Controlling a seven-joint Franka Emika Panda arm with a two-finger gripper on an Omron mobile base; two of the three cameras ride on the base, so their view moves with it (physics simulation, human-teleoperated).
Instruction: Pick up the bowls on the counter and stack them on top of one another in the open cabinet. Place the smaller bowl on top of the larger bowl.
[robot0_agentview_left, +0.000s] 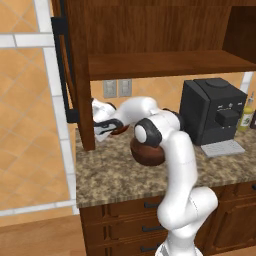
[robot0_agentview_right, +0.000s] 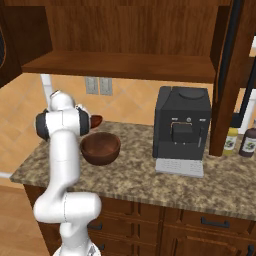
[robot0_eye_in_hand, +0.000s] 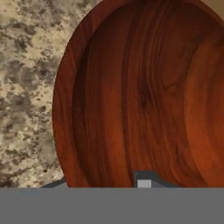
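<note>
two bowls sit on the tabletop (robot0_agentview_left: 100, 180), under the open cabinet (robot0_agentview_left: 165, 64). nearest the base, dark drawers with black pulls front the speckled slab. the white arm rises from below, bends at its dark elbow and reaches back toward the wall on the left side.

the large bowl (robot0_agentview_right: 101, 147) stands upright on the stone just behind the elbow, partly covered by the arm in the left base view. beyond it, close to the wall, is the small bowl (robot0_agentview_right: 96, 120), reddish and shallow.

the end effector (robot0_agentview_left: 111, 125) is low over the tabletop by the cabinet's side panel, clamped on the small bowl: the hand view has one dark fingertip (robot0_eye_in_hand: 144, 179) inside the rim and the other just outside it, with the grained wooden hollow stretching away. whether the bowl rests on the stone or is lifted i cannot tell.

to the right, well apart, a black coffee machine (robot0_agentview_left: 214, 110) stands on the tabletop, with bottles (robot0_agentview_right: 239, 141) past it. two outlets (robot0_agentview_left: 117, 88) are on the tiled wall. the cabinet shelf is plain wood, its door with the long black handle (robot0_agentview_left: 64, 70) swung open at the left.
</note>
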